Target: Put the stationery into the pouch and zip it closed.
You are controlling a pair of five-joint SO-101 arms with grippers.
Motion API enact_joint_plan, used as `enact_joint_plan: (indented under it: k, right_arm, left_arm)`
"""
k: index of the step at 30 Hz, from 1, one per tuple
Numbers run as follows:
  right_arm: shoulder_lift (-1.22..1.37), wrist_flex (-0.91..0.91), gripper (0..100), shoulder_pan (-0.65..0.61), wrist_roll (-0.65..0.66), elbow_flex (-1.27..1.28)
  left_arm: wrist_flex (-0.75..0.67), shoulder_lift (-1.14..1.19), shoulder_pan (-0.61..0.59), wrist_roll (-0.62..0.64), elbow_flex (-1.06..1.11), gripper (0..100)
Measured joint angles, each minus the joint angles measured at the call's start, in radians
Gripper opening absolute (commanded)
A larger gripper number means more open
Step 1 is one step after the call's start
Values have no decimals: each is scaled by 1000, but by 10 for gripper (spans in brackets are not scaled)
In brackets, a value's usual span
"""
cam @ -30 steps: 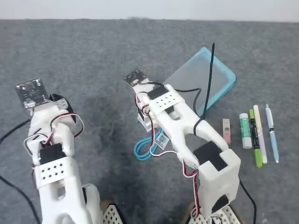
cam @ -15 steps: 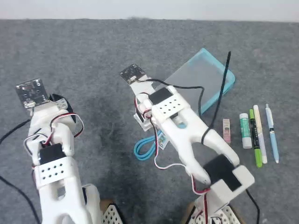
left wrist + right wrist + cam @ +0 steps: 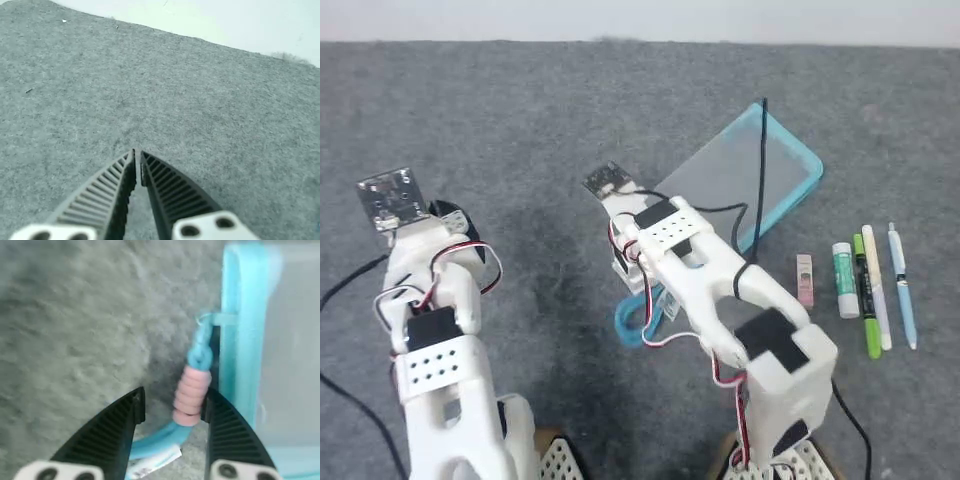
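The translucent pouch (image 3: 740,170) with a teal border lies flat at the table's centre right. Its edge (image 3: 245,340) and pink beaded zipper pull (image 3: 192,395) show in the right wrist view. My right gripper (image 3: 175,395) is open around that pull, which rests against one finger (image 3: 220,430). A teal cord loop (image 3: 630,322) trails from the pull beneath the right arm (image 3: 690,260). The stationery lies in a row right of the pouch: pink eraser (image 3: 805,280), glue stick (image 3: 845,280), green pen (image 3: 866,300), cream pen (image 3: 877,285), blue pen (image 3: 902,285). My left gripper (image 3: 137,153) is shut over bare felt.
Grey felt (image 3: 520,120) covers the whole table. The left arm (image 3: 430,300) stands at the left, well away from the pouch. A black cable (image 3: 760,170) from the right arm crosses above the pouch. A white label (image 3: 150,467) hangs on the cord.
The right arm shifted slightly and dipped a little, its cable swaying with it. The teal cord loop shifted slightly to the right. The left arm kept still.
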Motion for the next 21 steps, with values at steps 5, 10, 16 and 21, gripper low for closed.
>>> enact_joint_plan:
  k: [5, 10, 16, 21]
  right_arm:
    - [26, 2, 95, 18, 0, -17]
    - [35, -8, 61, 40, 0, -31]
    - [54, -9, 5, 44, 11, -60]
    - [-9, 69, 6, 46, 29, -78]
  left_arm:
    - [0, 0, 2, 0, 0, 13]
    - [0, 0, 2, 0, 0, 13]
    - [0, 0, 41, 0, 0, 13]
    - [0, 0, 69, -6, 0, 13]
